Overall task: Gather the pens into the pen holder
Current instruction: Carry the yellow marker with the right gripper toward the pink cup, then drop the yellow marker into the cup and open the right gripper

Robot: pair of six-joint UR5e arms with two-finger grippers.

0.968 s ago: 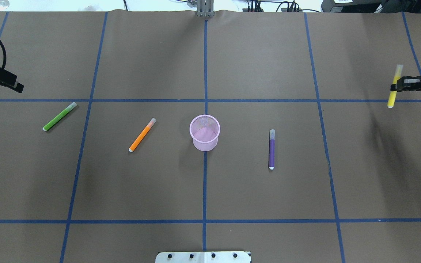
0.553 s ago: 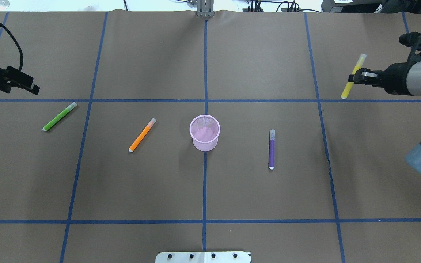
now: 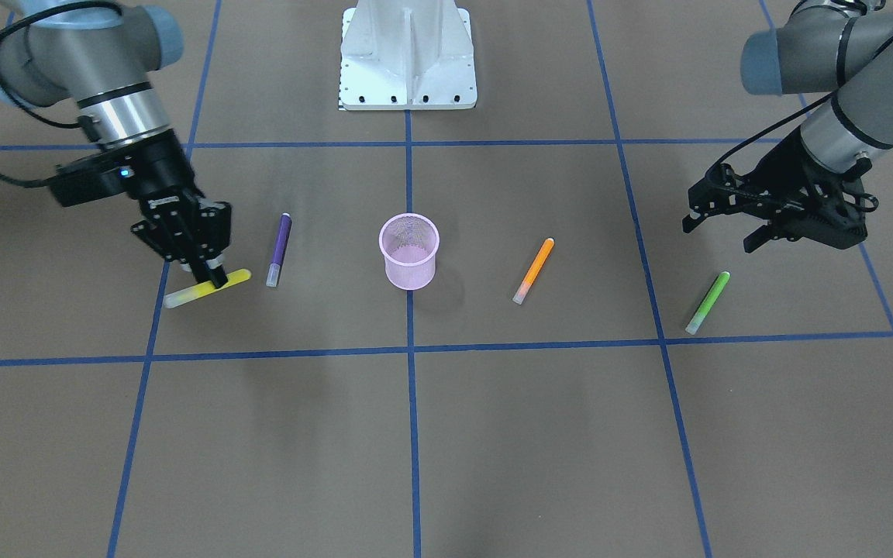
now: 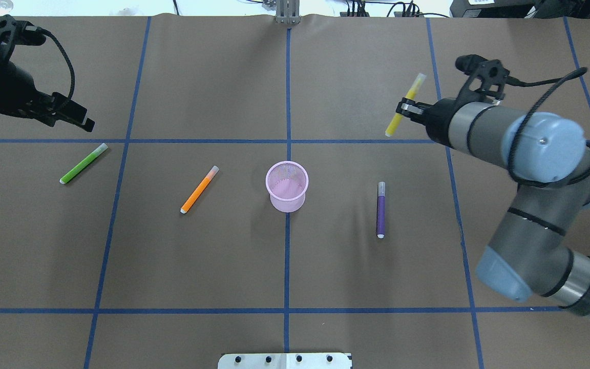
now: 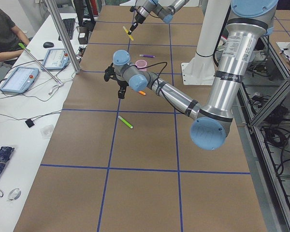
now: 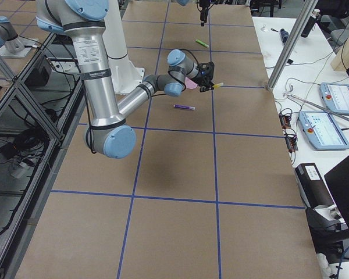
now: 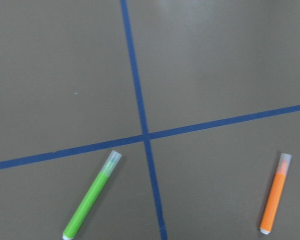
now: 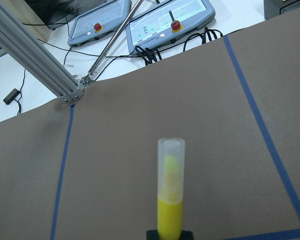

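The right end effector [image 4: 404, 108] is shut tight on a yellow pen [image 4: 392, 126]. It grips the pen near its middle. The pen is up in the air, off the worktop [image 4: 197, 266], and it is tilted, with its pale cap end pointing away from the robot.

The pink cup [image 4: 287, 202] stands in the middle of the worktop. It looks empty. The yellow pen is well apart from the cup, off to the robot's right and farther out. A purple pen [image 4: 380, 209] lies flat between the cup and the right arm.

On the other side, an orange pen [image 4: 199, 189] lies near the cup. A green pen [image 4: 83, 163] lies farther out to the left. The left end effector [image 3: 718, 235] hangs in the air near the green pen. Its fingers are spread wide and it holds nothing.

I think the step now is bringing the yellow pen to the cup. No pen is in the cup yet, so the job has only just begun.

Next, the right arm should carry the pen sideways until it is right over the mouth of the cup. The pen must be tipped so one end points down, or it will lie across the rim. Then the end effector can go low and let go. The cup looks light, so a bump could knock it over. The left arm looks ready to go down for the green pen.
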